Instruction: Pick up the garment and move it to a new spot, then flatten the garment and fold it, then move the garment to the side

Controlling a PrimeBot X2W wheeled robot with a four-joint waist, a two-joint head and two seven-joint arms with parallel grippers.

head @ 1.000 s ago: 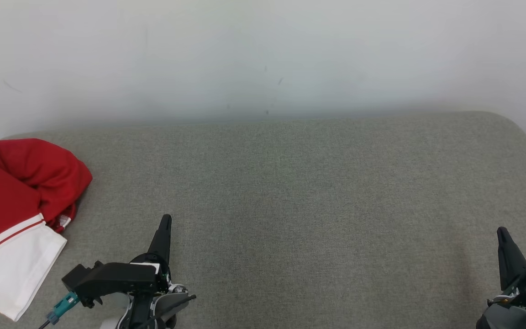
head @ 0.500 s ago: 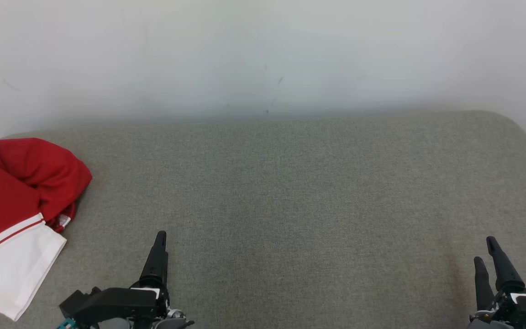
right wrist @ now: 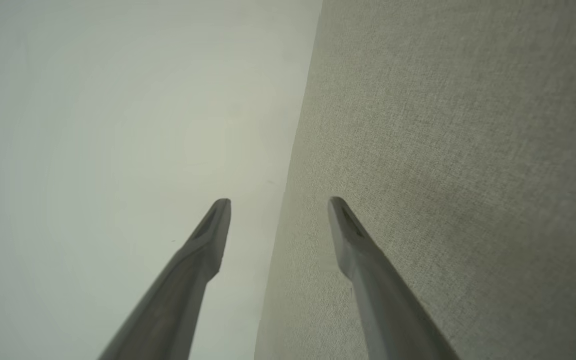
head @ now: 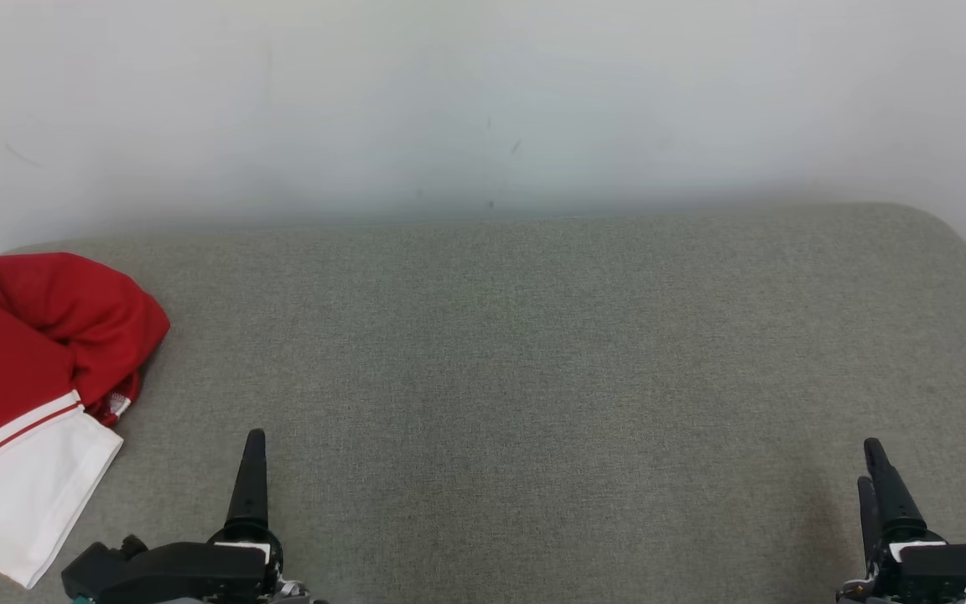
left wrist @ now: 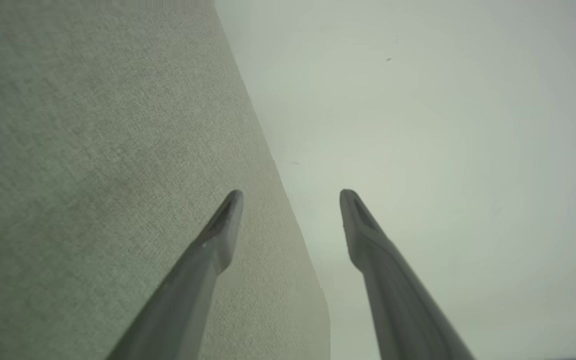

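Left gripper (left wrist: 291, 192) and right gripper (right wrist: 280, 200) both gape; one garment (head: 38, 335) lies apart.

The left gripper (left wrist: 291, 192) holds its fingers (left wrist: 218, 240) spread apart before a grey fabric surface (left wrist: 93, 150) and pale wall (left wrist: 443, 125).

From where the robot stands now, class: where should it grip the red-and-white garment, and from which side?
Probably the bunched red fold on the garment's right edge, left claw coming from the right: it stands proud, while the white panel lies flat.
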